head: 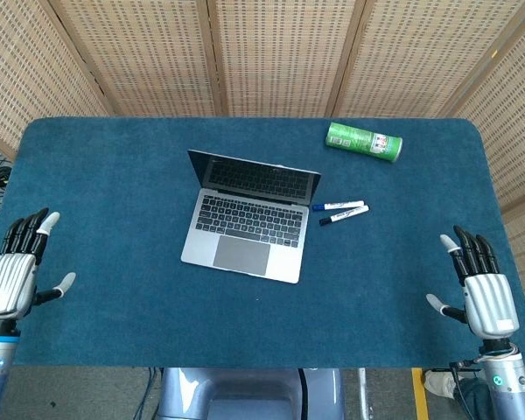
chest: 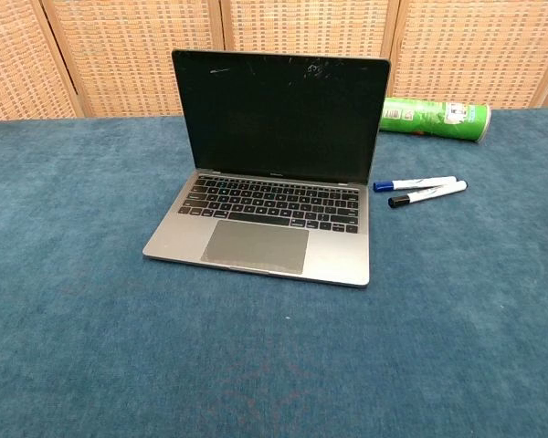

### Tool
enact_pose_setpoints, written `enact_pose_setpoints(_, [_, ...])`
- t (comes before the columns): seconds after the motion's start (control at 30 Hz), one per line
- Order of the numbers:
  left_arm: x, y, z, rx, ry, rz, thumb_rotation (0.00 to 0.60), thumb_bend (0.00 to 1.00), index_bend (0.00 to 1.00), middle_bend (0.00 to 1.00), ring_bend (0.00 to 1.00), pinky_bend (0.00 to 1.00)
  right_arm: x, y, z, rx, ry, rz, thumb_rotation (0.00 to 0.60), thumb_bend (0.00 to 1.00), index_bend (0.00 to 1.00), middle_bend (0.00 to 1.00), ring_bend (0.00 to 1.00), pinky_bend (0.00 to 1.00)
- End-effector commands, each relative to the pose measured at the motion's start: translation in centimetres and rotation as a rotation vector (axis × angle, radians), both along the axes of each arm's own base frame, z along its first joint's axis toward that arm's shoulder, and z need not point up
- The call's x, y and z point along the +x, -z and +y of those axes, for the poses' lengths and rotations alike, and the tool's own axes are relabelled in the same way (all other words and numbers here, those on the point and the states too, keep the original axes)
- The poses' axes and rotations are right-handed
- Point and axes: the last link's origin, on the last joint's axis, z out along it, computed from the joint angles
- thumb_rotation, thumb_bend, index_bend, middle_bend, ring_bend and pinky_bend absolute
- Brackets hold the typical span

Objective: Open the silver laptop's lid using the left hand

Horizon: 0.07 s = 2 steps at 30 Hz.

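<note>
The silver laptop (head: 248,219) stands on the blue table with its lid up; the chest view shows its dark screen (chest: 279,114) upright above the keyboard. My left hand (head: 13,271) hovers at the table's near left corner, far from the laptop, fingers spread and holding nothing. Over the near right edge my right hand (head: 481,284) is likewise spread and empty. Neither hand shows in the chest view.
A green can (head: 363,141) lies on its side at the back right. Two markers (head: 341,211) lie just right of the laptop. Wicker screens (head: 271,52) close off the back of the blue table (head: 114,175).
</note>
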Motion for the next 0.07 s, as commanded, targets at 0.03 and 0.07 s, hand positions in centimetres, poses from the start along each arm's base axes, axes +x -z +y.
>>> enact_pose_setpoints(0.03, [-0.58,0.93,-2.78,0.032,-0.017,-0.024,0.600,0.27,0.00,0.00,0.00,0.00,0.54,0.41,1.27,-0.011,-0.017,-0.008,0.600,0.00,0.07,0.00,0.00,0.00])
enact_pose_setpoints(0.07, [-0.62,1.06,-3.10,0.043,-0.014,-0.028,0.600,0.27,0.00,0.00,0.00,0.00,0.59,0.49,1.31,-0.011,-0.017,-0.004,0.600,0.00,0.07,0.00,0.00,0.00])
